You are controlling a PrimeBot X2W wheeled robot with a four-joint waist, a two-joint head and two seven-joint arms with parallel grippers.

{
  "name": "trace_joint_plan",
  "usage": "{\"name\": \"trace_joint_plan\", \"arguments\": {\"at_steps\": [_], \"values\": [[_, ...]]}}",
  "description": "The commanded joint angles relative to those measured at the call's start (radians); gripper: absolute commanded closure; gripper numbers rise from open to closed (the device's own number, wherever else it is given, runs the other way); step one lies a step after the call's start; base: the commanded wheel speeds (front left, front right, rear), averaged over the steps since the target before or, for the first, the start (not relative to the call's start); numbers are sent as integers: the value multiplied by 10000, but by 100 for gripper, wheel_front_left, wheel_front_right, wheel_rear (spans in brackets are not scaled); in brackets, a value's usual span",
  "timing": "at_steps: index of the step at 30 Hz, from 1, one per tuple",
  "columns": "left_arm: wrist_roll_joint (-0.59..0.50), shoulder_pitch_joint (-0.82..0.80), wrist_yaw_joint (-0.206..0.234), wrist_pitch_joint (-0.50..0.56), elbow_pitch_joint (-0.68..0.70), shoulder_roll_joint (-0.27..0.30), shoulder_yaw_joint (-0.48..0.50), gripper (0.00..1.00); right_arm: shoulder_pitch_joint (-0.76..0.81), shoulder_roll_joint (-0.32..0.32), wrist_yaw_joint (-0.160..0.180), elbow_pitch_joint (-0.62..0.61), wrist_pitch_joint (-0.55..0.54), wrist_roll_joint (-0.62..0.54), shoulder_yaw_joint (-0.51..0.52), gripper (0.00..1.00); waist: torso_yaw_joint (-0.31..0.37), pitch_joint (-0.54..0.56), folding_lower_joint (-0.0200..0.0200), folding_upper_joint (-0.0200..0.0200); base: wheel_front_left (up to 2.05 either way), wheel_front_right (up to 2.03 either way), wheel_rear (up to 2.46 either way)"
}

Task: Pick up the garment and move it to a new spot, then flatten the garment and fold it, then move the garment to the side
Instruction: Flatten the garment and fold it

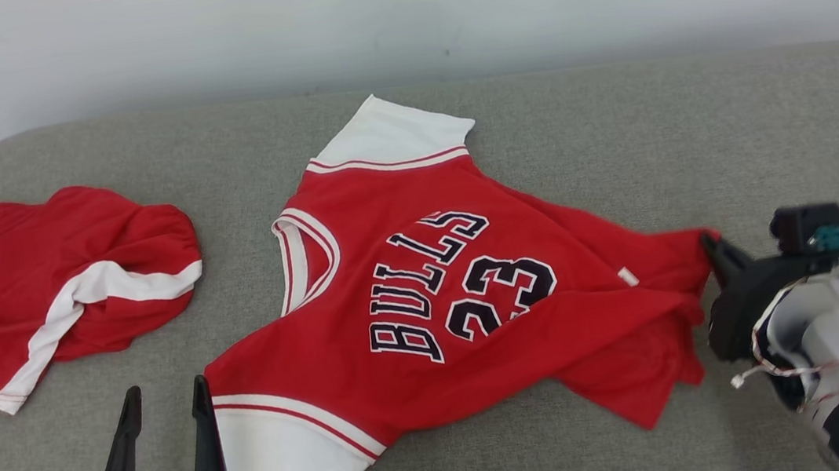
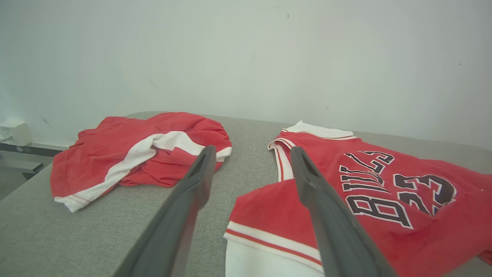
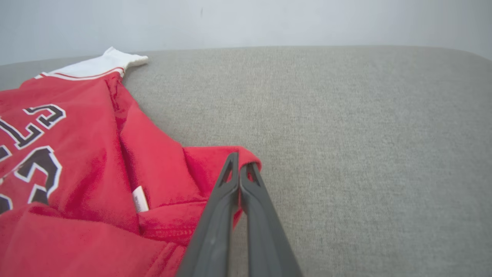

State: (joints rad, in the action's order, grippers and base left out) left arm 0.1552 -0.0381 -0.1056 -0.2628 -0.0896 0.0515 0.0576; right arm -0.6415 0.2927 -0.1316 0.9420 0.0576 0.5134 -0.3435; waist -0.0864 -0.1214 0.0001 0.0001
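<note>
Red Bulls jersey (image 1: 580, 328) lies print-up in the middle of the desk (image 1: 652, 130). Collar points toward the desk's left end and hem toward its right end, with one white sleeve on the far side and one at the near edge. Hem end is rumpled and doubled over, white tag (image 1: 626, 276) showing. Right hand (image 1: 708, 242) sits at the hem corner nearest the desk's right end, jaws pressed together on a small bunch of red cloth at the tips. So it has the jersey, but the bite looks thin. Left hand (image 1: 166, 391) hangs at the desk's near edge, left of middle, jaws wide apart and holding nothing. It is just beside the near white sleeve; can't tell if it touches. Red shorts (image 1: 62, 284) are heaped at the desk's left end, apart from the jersey. Step in hand, my read: tugging the hem corner outward to smooth the jersey flat. To do it well, pull slowly and watch that the pinched corner doesn't slip out of the tips. If it creeps, re-grip deeper past the hem seam. Can't tell whether one layer or both are caught; one layer would leave the other rumpled. Pull gently enough that the collar end stays put instead of dragging. Pull it away from the desk's left end so the shorts aren't swept. The free hand could take the near sleeve or shoulder to hold the jersey in place.
</note>
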Motion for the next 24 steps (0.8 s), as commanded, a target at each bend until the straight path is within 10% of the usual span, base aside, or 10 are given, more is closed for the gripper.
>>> {"name": "trace_joint_plan", "arguments": {"at_steps": [1, 14, 15, 17, 24], "values": [[-30, 46, 11, -25, -15, -14, 3, 0, -153, 129, 21, -53, 127, 131, -29, 100, 48, 71, -1, -1, 0, 0, 0], [25, 139, -5, -23, -44, -14, -214, 0, -2139, 804, 22, 388, 742, 725, -506, 100, -141, 211, -1, -1, 0, 0, 0], [26, 153, 2, -25, -63, -14, -235, 0, -2203, 777, 22, 561, 708, 716, -554, 93, -164, 221, -1, -1, 0, 0, 0], [49, 194, 21, -25, -89, -14, -272, 0, -2343, 677, 22, 848, 773, 747, -626, 0, -186, 248, -1, -1, 0, 0, 0], [11, 384, 50, -25, -131, -13, -240, 0, -1906, 564, 22, 1131, 1442, 931, -1018, 0, 27, 575, -1, -1, 0, 0, 0]]}}
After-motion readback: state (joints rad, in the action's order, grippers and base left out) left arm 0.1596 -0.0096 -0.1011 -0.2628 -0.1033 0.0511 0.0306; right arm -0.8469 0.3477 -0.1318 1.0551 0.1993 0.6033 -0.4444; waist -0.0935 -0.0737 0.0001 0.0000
